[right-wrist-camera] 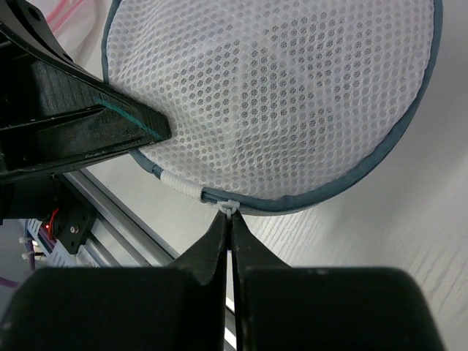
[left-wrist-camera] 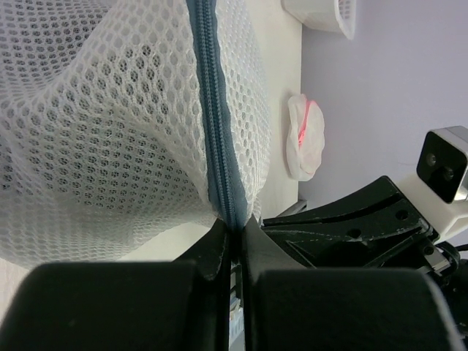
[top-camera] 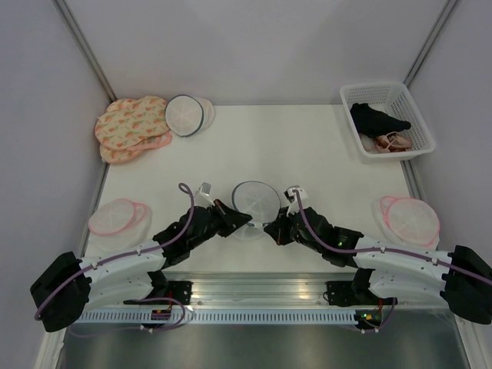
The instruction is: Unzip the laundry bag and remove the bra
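Laundry bag (top-camera: 256,201): sitting near the front edge of the table (top-camera: 307,154), between the two arms. Its round mesh face is turning up toward the overhead camera, and being round it is showing no long axis.
Zipper (left-wrist-camera: 212,110): grey, running round the rim. From the left wrist it is heading straight away from the jaws.
Left gripper (left-wrist-camera: 234,223): jaws pressing together, clamping the zipper at the bag's near-left side.
Right gripper (right-wrist-camera: 229,219): jaws pinching together on the small white pull tab (right-wrist-camera: 227,208) at the rim.
Bra (top-camera: 377,119): lying black in the white basket (top-camera: 419,127) at the far right corner, well apart from the bag.
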